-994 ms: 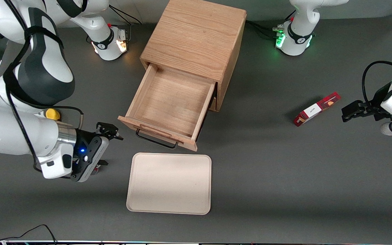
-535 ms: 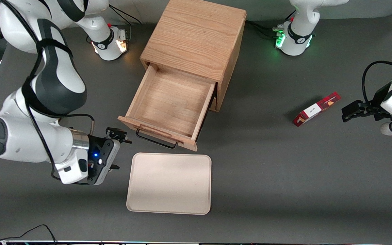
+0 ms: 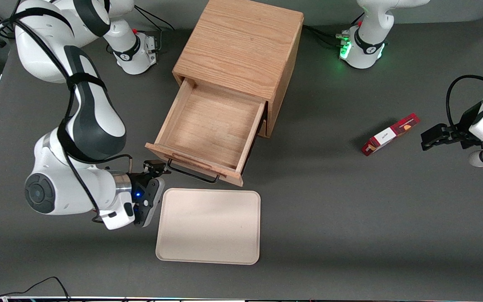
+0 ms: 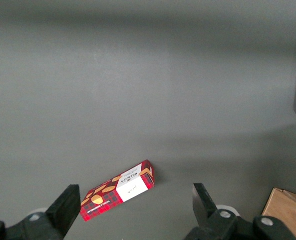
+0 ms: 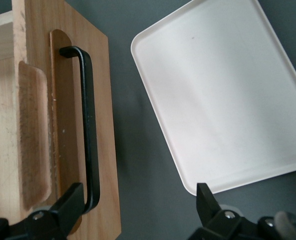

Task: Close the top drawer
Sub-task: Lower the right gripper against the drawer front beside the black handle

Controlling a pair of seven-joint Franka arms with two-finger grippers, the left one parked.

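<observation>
The top drawer (image 3: 210, 126) of the light oak cabinet (image 3: 241, 46) stands pulled far out, and its inside is bare. Its front panel (image 5: 100, 125) carries a black wire handle (image 3: 192, 173) (image 5: 88, 130) and faces the front camera. My right gripper (image 3: 159, 174) (image 5: 138, 200) hangs open just in front of that panel, at the handle's end toward the working arm. One finger (image 5: 70, 202) sits over the handle's bend and the other finger (image 5: 206, 200) near the tray's edge. Nothing is between them.
A cream tray (image 3: 209, 225) (image 5: 222, 100) lies flat on the grey table, nearer the front camera than the drawer. A red snack box (image 3: 389, 134) (image 4: 119, 190) lies toward the parked arm's end of the table.
My right arm has come down, lowering the gripper beside the drawer's handle end. The drawer has not moved.
</observation>
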